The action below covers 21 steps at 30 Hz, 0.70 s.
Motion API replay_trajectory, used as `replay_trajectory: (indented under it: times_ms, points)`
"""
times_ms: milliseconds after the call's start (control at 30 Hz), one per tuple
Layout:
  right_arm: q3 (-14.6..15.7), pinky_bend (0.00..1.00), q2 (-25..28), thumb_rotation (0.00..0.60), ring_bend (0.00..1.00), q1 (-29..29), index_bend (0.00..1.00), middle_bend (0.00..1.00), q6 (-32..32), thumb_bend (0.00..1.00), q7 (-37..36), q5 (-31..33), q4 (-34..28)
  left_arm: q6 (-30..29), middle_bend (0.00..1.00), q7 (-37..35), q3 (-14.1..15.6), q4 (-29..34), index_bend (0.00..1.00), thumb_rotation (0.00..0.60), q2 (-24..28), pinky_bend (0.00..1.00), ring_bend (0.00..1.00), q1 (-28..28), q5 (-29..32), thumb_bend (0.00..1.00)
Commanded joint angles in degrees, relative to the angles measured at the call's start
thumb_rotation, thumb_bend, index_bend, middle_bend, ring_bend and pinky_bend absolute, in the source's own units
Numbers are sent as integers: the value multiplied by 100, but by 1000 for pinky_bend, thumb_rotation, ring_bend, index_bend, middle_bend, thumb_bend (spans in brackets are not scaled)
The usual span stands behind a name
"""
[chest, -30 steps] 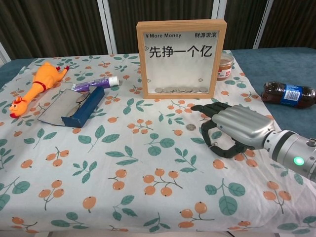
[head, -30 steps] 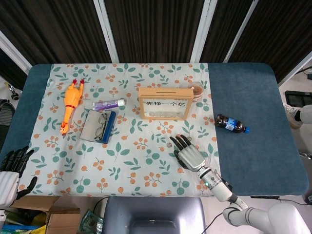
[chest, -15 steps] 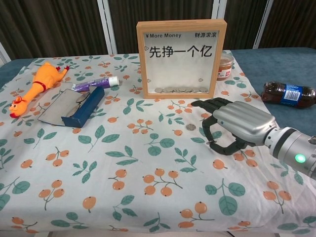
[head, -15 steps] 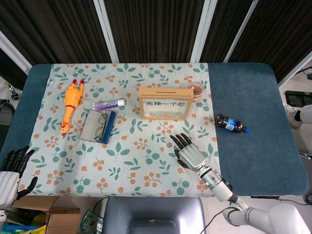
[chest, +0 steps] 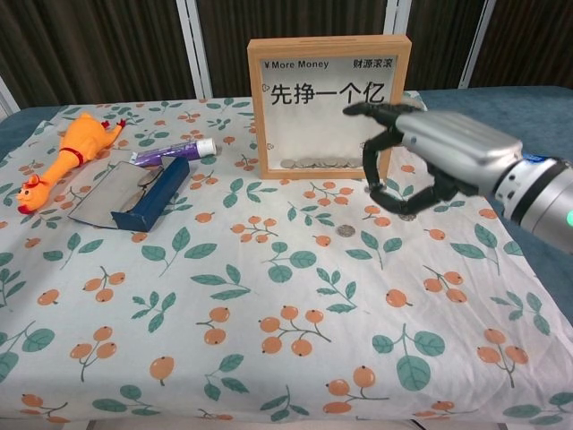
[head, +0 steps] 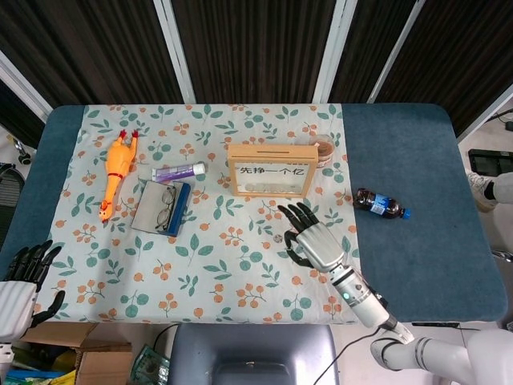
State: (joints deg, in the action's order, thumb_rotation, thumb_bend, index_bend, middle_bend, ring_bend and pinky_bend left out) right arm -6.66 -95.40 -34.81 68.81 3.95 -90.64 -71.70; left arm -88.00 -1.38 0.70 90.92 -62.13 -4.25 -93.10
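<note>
My right hand (head: 313,237) hovers above the flowered cloth with its thumb and a finger pinched together. In the chest view this right hand (chest: 421,152) is raised in front of the right edge of the wooden coin frame (chest: 329,106). A small coin (chest: 346,231) lies on the cloth below and left of it; the head view shows the coin (head: 277,238) just left of the fingers. The frame (head: 268,170) stands upright beyond the hand. My left hand (head: 24,277) hangs off the table's near left corner, fingers apart, holding nothing.
A rubber chicken (head: 116,172), a purple tube (head: 179,172) and a blue case with glasses (head: 162,207) lie at the left. A small jar (head: 324,150) stands behind the frame's right end. A cola bottle (head: 381,204) lies on the blue tabletop to the right.
My right hand has lifted off the cloth and moved forward toward the frame, now covering the jar in the chest view. The left hand has barely shifted.
</note>
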Motion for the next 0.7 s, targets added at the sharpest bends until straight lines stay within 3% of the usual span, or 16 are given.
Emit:
replay_trajectory:
  times_ms: [33, 200, 400, 567, 700]
  points:
    - [-587, 6, 751, 600, 0, -211, 764, 142, -67, 553, 389, 323, -1091, 31, 0, 31, -4, 4, 0, 600, -11, 0, 0, -16, 19, 393]
    - [-1309, 17, 1431, 600, 0, -612, 763, 142, -659, 553, 1106, 1123, -1928, 70, 0, 31, 11, 16, 0, 600, -1, 0, 0, -45, -13, 392]
    - [-1995, 57, 1902, 600, 0, -1349, 756, 142, -1478, 553, 2415, 2569, -2115, 198, 0, 100, -21, 1, 0, 600, -12, 0, 0, -97, 99, 393]
    - [-2227, 59, 2128, 600, 0, -1887, 754, 142, -1807, 554, 3159, 3929, -2054, 253, 0, 138, -65, 0, 0, 600, -30, 0, 0, -119, 208, 392]
    - [-2204, 59, 2217, 600, 0, -2276, 752, 142, -1889, 553, 3562, 4836, -1856, 321, 0, 184, -81, 9, 0, 600, -43, 0, 0, -144, 279, 393]
